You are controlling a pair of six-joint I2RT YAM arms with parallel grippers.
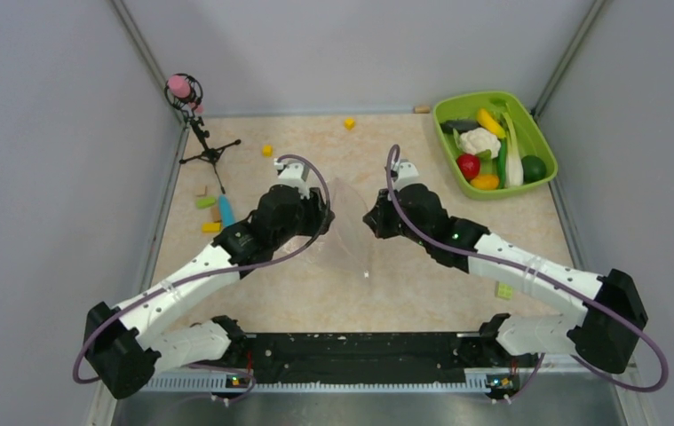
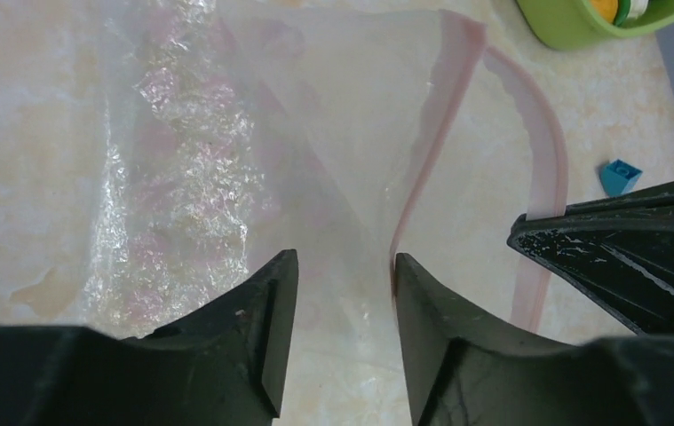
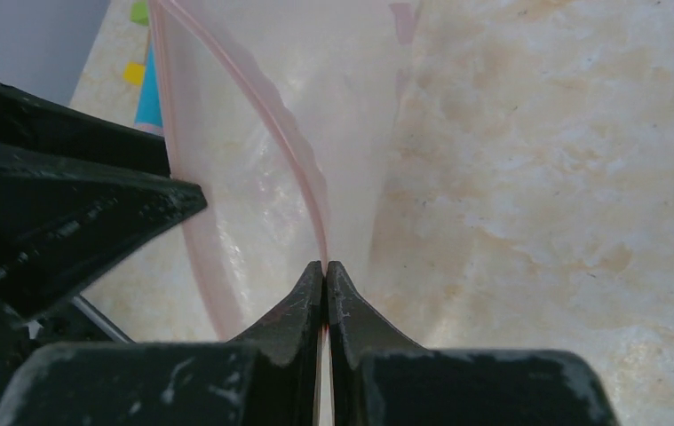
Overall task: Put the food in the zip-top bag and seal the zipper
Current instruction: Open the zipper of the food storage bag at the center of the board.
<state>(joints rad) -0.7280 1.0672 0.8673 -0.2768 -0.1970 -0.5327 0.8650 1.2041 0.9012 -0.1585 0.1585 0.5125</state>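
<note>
Fingers of the right gripper are pressed together on the zipper, seemingly to lift one lip and hold the mouth spread. On the left gripper the fingers stand apart with film between them; contact is unclear. The zip-top bag sits mid-table between both wrists, its mouth visible overhead between the arms. The food lies in the tray at two o'clock.

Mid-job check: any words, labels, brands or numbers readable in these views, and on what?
No text can be read.
Pale mark on the small blue block beside the clear crinkly plastic zip-top bag: too blurred to read.
Bag and lime-green plastic tray: no print visible.
</note>
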